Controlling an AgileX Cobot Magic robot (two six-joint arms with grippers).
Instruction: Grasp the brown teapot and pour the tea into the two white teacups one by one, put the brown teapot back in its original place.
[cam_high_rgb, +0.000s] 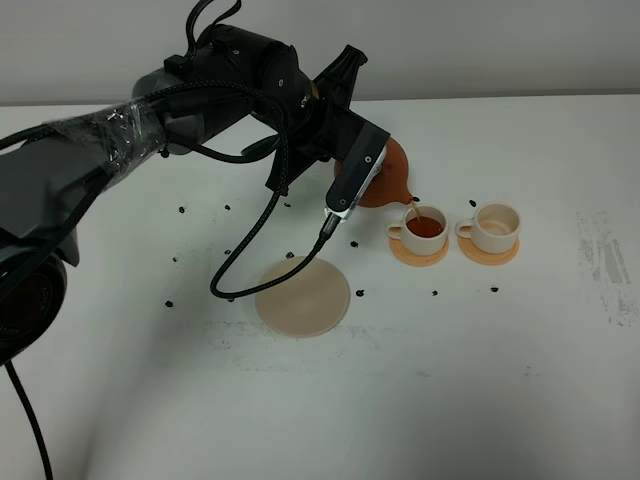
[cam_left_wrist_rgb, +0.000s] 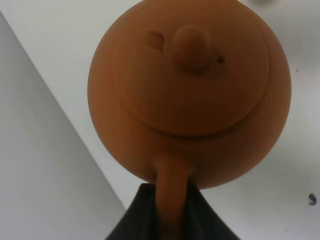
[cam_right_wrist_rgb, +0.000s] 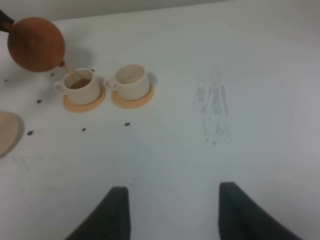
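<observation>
On the white table (cam_high_rgb: 520, 380), left arm (cam_high_rgb: 150, 130) reaches across toward mid-right. Right gripper (cam_right_wrist_rgb: 174, 200) hangs wide open, holds nothing, well apart from everything. Beige disc (cam_high_rgb: 302, 296) sits bare, to the left of the cups and nearer the robot. Left gripper (cam_left_wrist_rgb: 170, 212) is clamped on the loop handle of the brown teapot (cam_high_rgb: 392, 182). Pot is airborne, tipped spout-down, spout just above the first cup (cam_high_rgb: 424, 225), thin tea stream (cam_high_rgb: 411, 212) landing inside. Pot: squat, round, matte red-brown clay, knobbed lid in place. First cup looks well filled with amber tea. Second cup (cam_high_rgb: 495, 226) is just beside it on the right and looks empty, each on its own orange coaster (cam_high_rgb: 417, 255). Next move as I read it: level the pot, shift right along the cup row. Handle-to-spout axis runs roughly toward the cups, and the left arm is the one on it. Dark specks (cam_high_rgb: 180, 210) scattered over the table.
</observation>
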